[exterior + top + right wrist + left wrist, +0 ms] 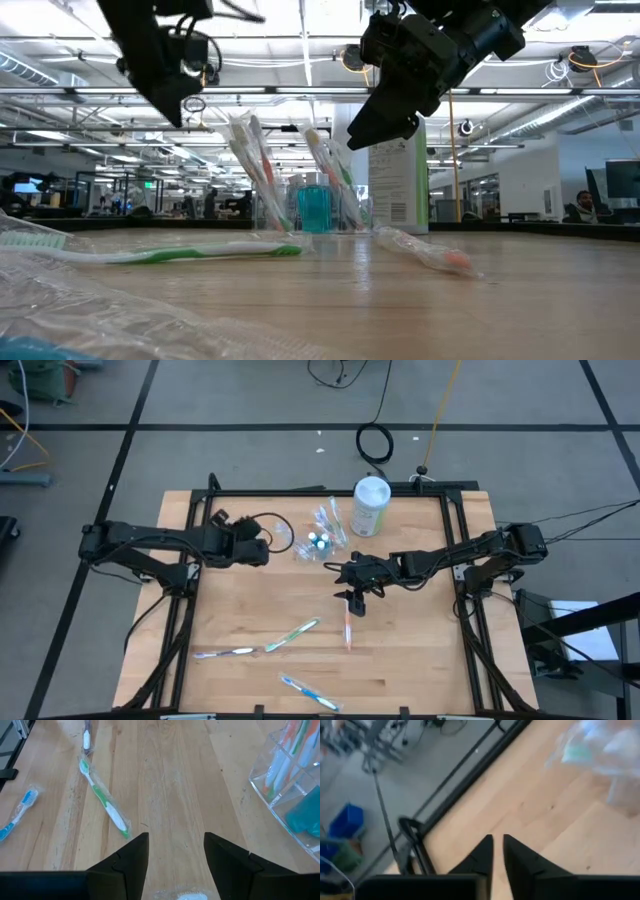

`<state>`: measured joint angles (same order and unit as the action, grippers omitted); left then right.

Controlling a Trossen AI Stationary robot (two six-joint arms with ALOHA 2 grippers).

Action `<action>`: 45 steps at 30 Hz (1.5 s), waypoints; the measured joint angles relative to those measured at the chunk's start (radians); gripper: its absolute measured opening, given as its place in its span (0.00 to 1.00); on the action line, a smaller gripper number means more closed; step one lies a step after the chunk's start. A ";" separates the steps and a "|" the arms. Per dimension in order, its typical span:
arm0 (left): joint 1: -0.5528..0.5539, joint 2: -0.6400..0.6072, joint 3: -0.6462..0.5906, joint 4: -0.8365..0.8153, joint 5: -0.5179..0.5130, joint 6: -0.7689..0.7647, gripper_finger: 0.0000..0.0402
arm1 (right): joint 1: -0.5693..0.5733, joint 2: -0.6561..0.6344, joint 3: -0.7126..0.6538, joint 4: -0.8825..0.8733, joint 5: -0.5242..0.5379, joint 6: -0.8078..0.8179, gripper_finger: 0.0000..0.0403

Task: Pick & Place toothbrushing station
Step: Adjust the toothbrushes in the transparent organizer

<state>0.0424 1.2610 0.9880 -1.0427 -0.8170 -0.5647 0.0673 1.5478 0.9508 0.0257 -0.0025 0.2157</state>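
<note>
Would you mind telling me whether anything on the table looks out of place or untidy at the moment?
Yes. Four wrapped toothbrushes lie loose on the wooden table instead of in the clear holder: a green one, an orange one, and two blue ones. They point in different directions, scattered toward the front.

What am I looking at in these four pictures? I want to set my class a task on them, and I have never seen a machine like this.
Two dark robot arms work at a wooden table. One picture looks straight down, one looks level across the table, and one comes from each wrist. The left gripper hangs near the clear holder, fingers nearly together, holding nothing. The right gripper hangs open over an orange toothbrush. A green toothbrush and two blue ones lie loose. Behind stands a white-and-green canister.
</note>
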 joint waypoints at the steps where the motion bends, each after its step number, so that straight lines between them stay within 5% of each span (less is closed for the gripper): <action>1: 0.005 0.000 -0.019 0.005 0.012 -0.027 0.08 | 0.000 0.000 0.000 0.000 0.000 0.000 0.45; 11: 0.032 0.000 -0.253 0.423 0.109 0.054 0.01 | 0.000 0.000 0.000 0.000 0.000 0.000 0.45; 15: 0.095 0.007 -0.277 0.531 0.213 0.040 0.01 | 0.000 0.000 0.000 0.000 0.000 0.000 0.45; 22: 0.209 0.063 -0.302 0.702 0.170 0.121 0.01 | 0.000 0.000 0.000 0.011 0.000 0.000 0.45; 26: 0.229 0.062 -0.318 0.850 0.241 0.221 0.01 | 0.000 0.000 0.000 0.011 0.000 0.000 0.45; 33: 0.197 0.061 -0.321 0.888 0.359 0.304 0.02 | 0.000 0.000 0.000 0.011 0.000 0.000 0.45; 45: 0.118 0.061 -0.321 0.976 0.364 0.450 0.01 | 0.000 0.000 0.000 0.011 0.000 0.000 0.45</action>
<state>0.1603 1.3220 0.6666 -0.0665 -0.4531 -0.1150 0.0673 1.5478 0.9512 0.0368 -0.0025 0.2158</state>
